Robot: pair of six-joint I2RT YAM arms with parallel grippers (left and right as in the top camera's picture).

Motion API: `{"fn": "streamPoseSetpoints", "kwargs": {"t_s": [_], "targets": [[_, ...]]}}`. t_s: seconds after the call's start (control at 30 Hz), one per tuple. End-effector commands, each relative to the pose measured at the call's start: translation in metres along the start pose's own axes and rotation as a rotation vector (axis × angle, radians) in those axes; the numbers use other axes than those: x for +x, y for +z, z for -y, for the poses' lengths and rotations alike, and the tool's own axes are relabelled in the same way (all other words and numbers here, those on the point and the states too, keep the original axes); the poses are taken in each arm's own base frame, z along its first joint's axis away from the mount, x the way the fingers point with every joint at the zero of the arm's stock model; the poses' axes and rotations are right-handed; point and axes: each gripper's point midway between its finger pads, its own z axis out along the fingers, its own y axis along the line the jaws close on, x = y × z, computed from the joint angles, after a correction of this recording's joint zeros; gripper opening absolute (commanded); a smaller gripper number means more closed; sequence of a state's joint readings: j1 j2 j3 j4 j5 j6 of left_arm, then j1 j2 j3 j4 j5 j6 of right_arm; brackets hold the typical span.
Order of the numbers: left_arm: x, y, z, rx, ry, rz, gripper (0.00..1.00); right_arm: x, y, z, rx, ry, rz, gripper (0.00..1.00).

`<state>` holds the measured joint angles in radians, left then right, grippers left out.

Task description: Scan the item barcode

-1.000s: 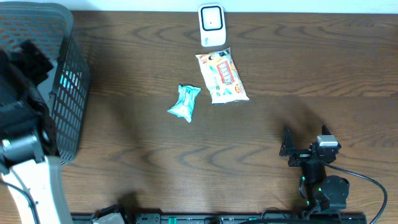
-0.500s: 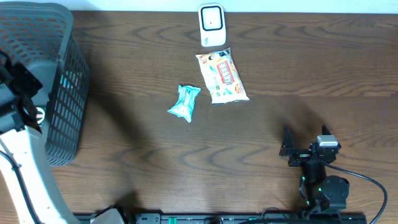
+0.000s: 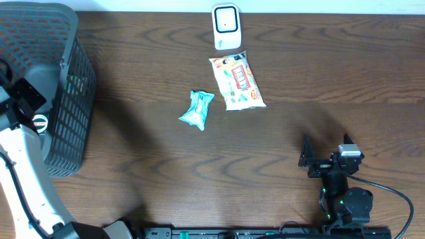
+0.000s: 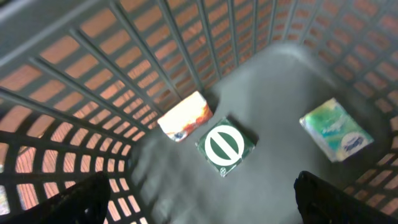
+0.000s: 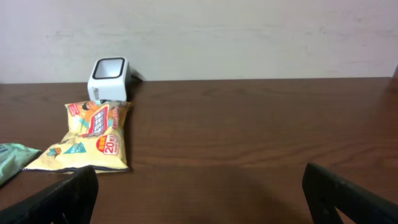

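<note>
**Left gripper.** In the left wrist view, the left gripper [image 4: 202, 183] is hanging over the inside of the dark mesh basket [image 4: 155, 56], which is occupying the upper left of the overhead frame. Its two fingers are showing at the lower left and lower right corners of the wrist frame. The jaws are standing wide apart and are gripping nothing.

**Basket contents.** Three items are lying on the basket floor:
- A green box [image 4: 225, 146] with a white circle-and-bar mark is sitting at frame centre.
- An orange-and-white packet [image 4: 185, 116] is lying just to the upper left of that box.
- A green-and-white pack [image 4: 336, 129] is lying apart at the right.

**Right gripper.** The right gripper [image 5: 200, 171] is resting low at the lower right of the overhead frame and is pointing across the wooden table [image 3: 332, 66]. Its jaws are also spread fully and are holding nothing.

**Task items.**
- The white scanner [image 3: 226, 26] is standing at the top centre of the overhead frame.
- A yellow snack bag [image 3: 237, 81] is lying flat just below the scanner.
- A teal packet [image 3: 197, 109] is lying near the bag, to its lower left.

Both packets are lying well apart from either gripper.
</note>
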<state>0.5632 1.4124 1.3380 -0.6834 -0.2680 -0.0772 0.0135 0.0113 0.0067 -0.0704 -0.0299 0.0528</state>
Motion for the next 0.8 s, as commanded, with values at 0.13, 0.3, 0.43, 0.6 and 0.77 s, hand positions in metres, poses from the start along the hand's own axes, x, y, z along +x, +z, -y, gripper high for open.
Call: {"fn": "streamPoseSetpoints", "kwargs": {"t_s": [0.13,0.3,0.43,0.6,0.77], "targets": [[0.005,0.014,0.004,0.002,0.020,-0.048,0.91,0.001,0.000,-0.003,-0.015,0.013,-0.002,0.99],[0.009,0.014,0.025,0.121,0.093,-0.065,0.91,0.001,0.000,-0.003,-0.014,0.013,-0.002,0.99],[0.009,0.015,0.024,0.121,0.095,-0.065,0.91,0.001,0.000,-0.003,-0.015,0.013,-0.002,0.99],[0.011,0.014,0.025,0.126,0.114,-0.072,0.91,0.001,0.000,-0.003,-0.015,0.013,-0.002,0.99],[0.015,0.013,0.037,0.199,0.189,-0.080,0.90,0.001,0.000,-0.003,-0.015,0.013,-0.002,0.99]]}}
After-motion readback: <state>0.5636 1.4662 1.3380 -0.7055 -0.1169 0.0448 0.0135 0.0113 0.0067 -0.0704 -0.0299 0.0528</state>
